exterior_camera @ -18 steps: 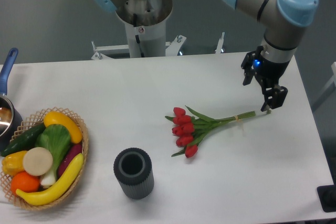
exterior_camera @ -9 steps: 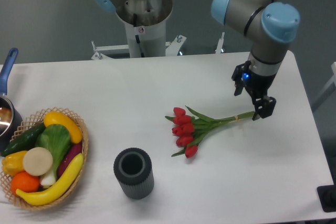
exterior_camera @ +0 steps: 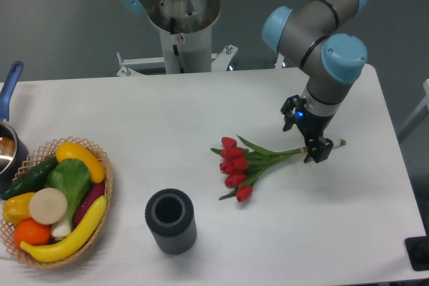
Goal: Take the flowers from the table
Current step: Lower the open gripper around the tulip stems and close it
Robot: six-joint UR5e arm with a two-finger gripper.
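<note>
The flowers (exterior_camera: 236,164) lie flat on the white table (exterior_camera: 161,108), right of centre. Their red heads point left and the green stems run right, up to a pale band. My gripper (exterior_camera: 305,132) hangs low over the stem end near that band. It is open, fingers spread, and the nearer finger (exterior_camera: 319,149) covers the stems. A short piece of stem sticks out to the right of that finger. Whether the fingers touch the stems I cannot tell.
A dark grey ribbed cylinder (exterior_camera: 171,221) stands in front of the flowers, to their left. A wicker basket (exterior_camera: 102,165) of produce sits at the left edge, with a blue-handled pot (exterior_camera: 8,137) behind it. The arm's base column (exterior_camera: 181,18) rises at the table's back.
My gripper has moved left and well down towards the stems, from beyond their right tip to over the banded part. The flowers have not moved.
</note>
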